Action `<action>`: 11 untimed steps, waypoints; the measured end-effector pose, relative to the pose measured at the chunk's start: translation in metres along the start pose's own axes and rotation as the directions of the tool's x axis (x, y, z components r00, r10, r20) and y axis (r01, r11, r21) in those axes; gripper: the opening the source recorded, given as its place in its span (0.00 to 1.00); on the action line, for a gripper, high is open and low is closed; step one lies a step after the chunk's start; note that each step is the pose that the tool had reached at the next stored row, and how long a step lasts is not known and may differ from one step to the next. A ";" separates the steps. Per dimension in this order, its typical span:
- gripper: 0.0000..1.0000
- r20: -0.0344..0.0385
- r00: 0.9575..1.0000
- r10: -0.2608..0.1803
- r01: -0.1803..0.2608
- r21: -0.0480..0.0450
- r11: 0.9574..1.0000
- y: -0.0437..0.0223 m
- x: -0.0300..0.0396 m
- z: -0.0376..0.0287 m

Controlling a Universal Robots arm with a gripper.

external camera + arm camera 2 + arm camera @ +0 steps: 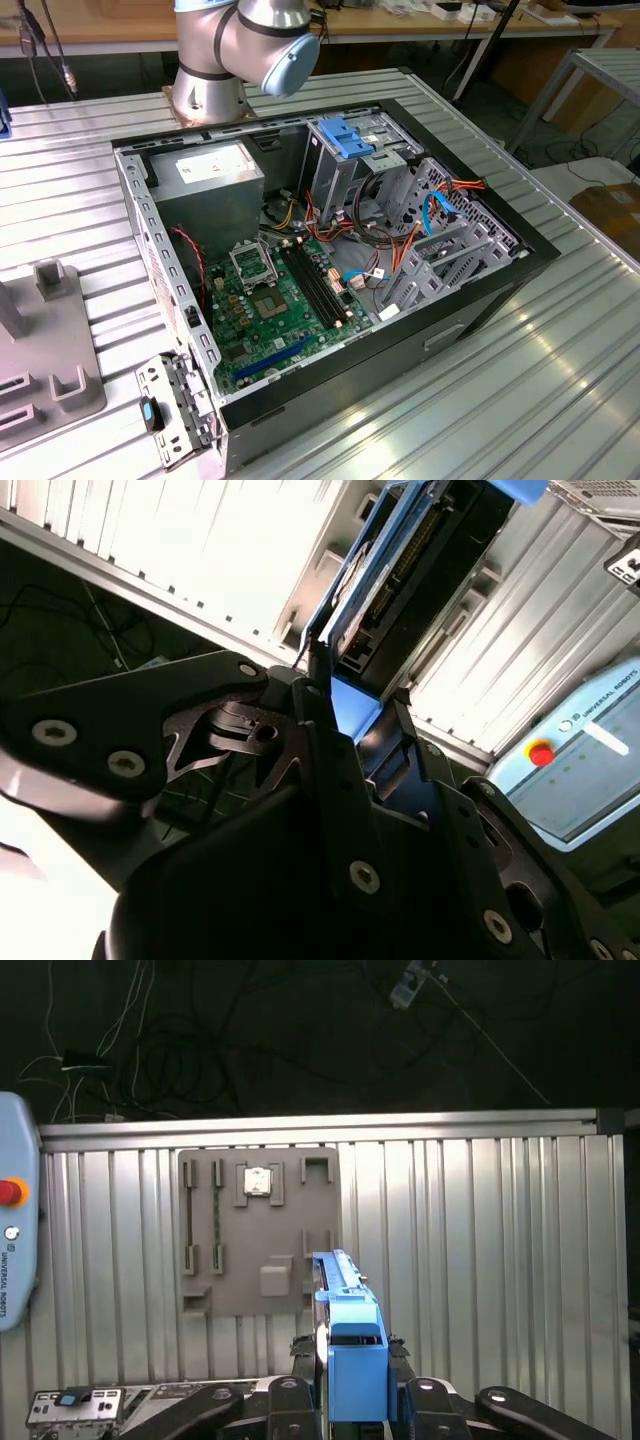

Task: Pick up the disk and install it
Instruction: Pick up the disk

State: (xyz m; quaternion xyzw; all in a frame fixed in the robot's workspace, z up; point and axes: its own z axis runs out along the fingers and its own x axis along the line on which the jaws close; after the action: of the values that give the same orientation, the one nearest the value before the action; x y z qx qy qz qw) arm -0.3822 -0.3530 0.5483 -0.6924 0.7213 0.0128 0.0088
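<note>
Claw (pixel 352 1356) clamped on one disk (pixel 344 1295), one fixture plate (pixel 258 1260)

Robotics lab: arm base (pixel 205 95) on ribbed metal table (pixel 540 400), open computer case (pixel 385 368) at centre, wooden benches (pixel 110 28) along top edge.

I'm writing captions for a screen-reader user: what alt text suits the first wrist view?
The hand grips the disk edge-on, its blue carrier facing the camera. Behind it is a ribbed metal table carrying a grey fixture plate with slots.
</note>
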 end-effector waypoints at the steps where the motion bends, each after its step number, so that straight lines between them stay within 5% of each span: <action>1: 0.37 0.000 1.000 0.000 0.000 0.000 1.000 -0.0053 -0.0002 -0.0001; 4: 0.37 0.000 1.000 0.000 0.000 0.000 1.000 -0.0210 -0.0009 -0.0002; 11: 0.37 0.000 1.000 0.000 0.000 0.000 1.000 -0.0426 -0.0017 -0.0002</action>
State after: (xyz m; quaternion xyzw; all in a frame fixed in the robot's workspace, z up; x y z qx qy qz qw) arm -0.3396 -0.3530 0.5483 -0.6924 0.7213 0.0128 0.0087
